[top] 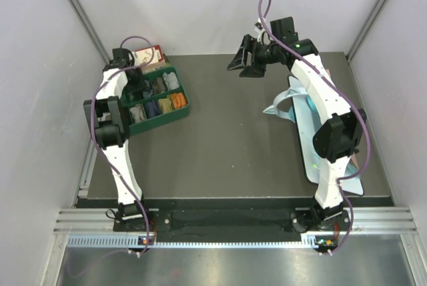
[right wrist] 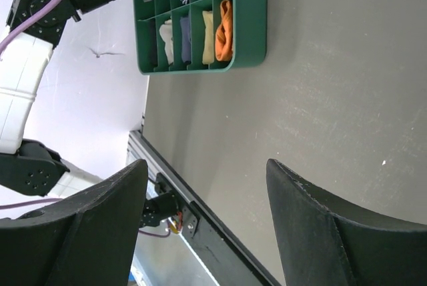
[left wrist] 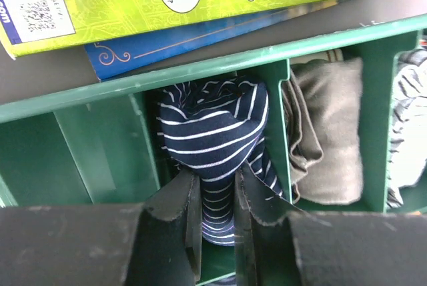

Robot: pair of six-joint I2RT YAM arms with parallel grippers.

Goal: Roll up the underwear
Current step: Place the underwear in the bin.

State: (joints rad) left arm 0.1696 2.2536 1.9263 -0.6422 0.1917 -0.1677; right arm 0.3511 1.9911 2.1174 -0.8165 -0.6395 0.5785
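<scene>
The dark blue white-striped underwear sits rolled in a back compartment of the green divided tray. My left gripper reaches down into that compartment, and its two fingers are shut on the lower part of the roll. In the top view the left gripper hangs over the tray's back left corner. My right gripper is open and empty, held up above the table at the back middle; the right wrist view shows bare table and the dark rail at its edge between its fingers. I cannot make out the plain black underwear.
Several other rolled cloths fill the tray, among them a grey-brown one and an orange one. Books lie behind the tray against the wall. A light blue and white heap lies by the right arm.
</scene>
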